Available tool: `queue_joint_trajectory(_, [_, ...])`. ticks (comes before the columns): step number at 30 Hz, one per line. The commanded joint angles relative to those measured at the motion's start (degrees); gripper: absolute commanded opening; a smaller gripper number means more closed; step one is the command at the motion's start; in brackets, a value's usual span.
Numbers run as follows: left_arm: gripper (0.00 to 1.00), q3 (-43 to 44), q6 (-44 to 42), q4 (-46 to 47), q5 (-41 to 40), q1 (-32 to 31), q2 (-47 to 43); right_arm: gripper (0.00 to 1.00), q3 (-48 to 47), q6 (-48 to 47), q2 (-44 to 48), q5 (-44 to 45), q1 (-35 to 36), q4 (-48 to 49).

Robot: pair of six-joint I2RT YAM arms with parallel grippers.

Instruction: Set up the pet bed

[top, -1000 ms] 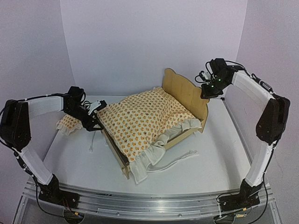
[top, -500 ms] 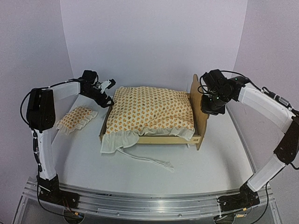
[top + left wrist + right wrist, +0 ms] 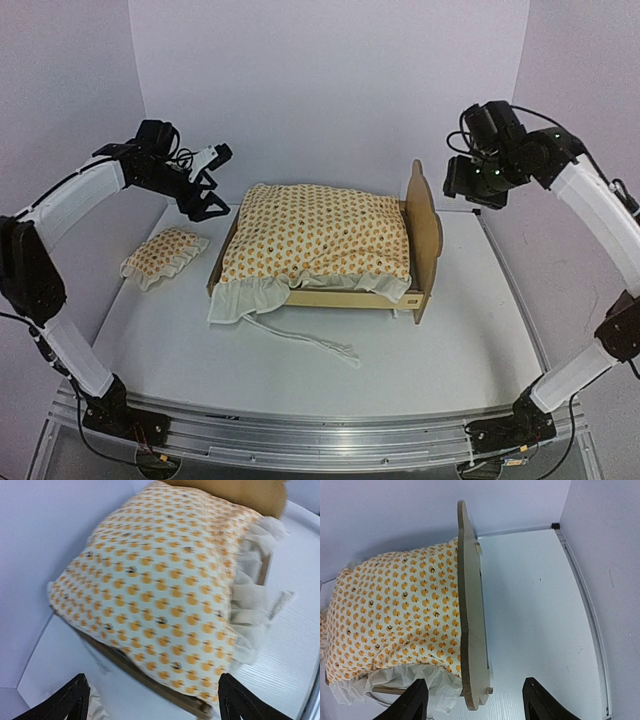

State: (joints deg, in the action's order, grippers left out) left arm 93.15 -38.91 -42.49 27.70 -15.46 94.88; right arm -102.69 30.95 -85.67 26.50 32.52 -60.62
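The left gripper [image 3: 215, 182] spreads its fingers wide, the right gripper [image 3: 475, 692] is part open, and both hold nothing. The pet bed [image 3: 425, 225] sits between them, tall end below the right one, spotty cushion [image 3: 320, 235] on top.

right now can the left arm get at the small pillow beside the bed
Probably yes: the left hand is open nearby, and the small pillow lies uncovered on the table, nothing between them.
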Motion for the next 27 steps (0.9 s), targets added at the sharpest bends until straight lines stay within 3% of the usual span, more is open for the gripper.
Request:
queue_joint_trajectory(1, [0.89, -9.27, -7.56, -11.83, 0.00, -8.18, -5.86, 0.63, -9.52, -3.88, -1.81, 0.37, 7.19, -6.80])
queue_joint_trajectory(6, [0.93, -13.36, -8.41, -9.63, -4.63, -11.36, -4.91, 0.66, -12.67, -4.46, -14.10, -4.00, 15.58, -6.70])
queue_joint_trajectory(9, [0.94, -14.51, -9.12, -7.69, -8.34, -12.83, -3.21, 0.79, -12.47, -2.23, -19.01, -7.59, 16.49, -5.87])
queue_joint_trajectory(12, [0.95, -16.13, -9.69, -4.80, -12.05, -15.06, -0.72, 0.89, -12.15, -1.33, -23.51, -6.82, 16.39, -6.26])
queue_joint_trajectory(19, [0.91, -19.19, -11.00, 0.21, -17.85, -16.10, 2.40, 0.90, -5.78, 3.30, -28.16, -8.55, 9.68, -9.38])
queue_joint_trajectory(23, [0.75, -20.39, -11.20, 0.94, -18.63, -16.09, 2.81, 0.89, -4.62, 2.23, -30.98, -12.39, 8.00, -8.79])
queue_joint_trajectory(27, [0.37, -17.78, -9.35, -0.78, -17.31, -16.12, 3.17, 0.87, -3.82, 2.09, -33.85, -16.43, 7.20, -7.15])
